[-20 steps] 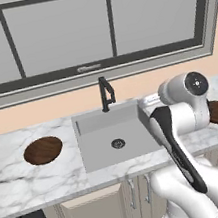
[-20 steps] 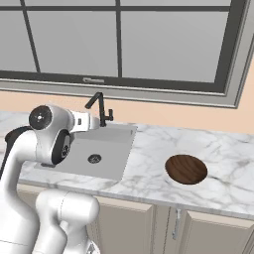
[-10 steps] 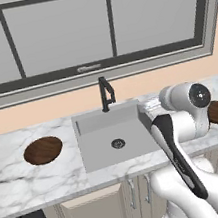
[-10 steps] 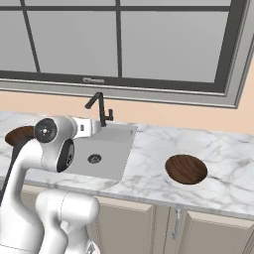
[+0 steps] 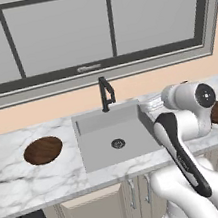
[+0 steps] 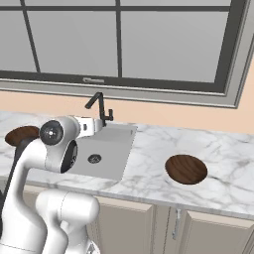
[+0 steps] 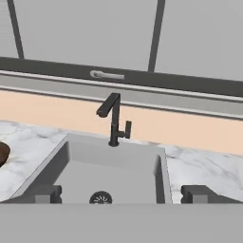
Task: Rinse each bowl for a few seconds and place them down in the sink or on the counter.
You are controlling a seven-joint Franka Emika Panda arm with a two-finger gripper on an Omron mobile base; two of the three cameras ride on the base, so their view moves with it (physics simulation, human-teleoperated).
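Now hand [image 7: 121, 194] wide open, holding nothing, two dark tips far apart, hanging over front edge of sink [image 7: 114, 166]. Sink set in middle of marble bench [image 5: 57, 176], black tap [image 5: 106, 93] at its back edge. One brown bowl [image 5: 43, 150] lies on bench just left of sink. Other brown bowl [image 6: 186, 168] lies on bench right of sink, about midway between front and back edges. Both bowls flat, right way up.
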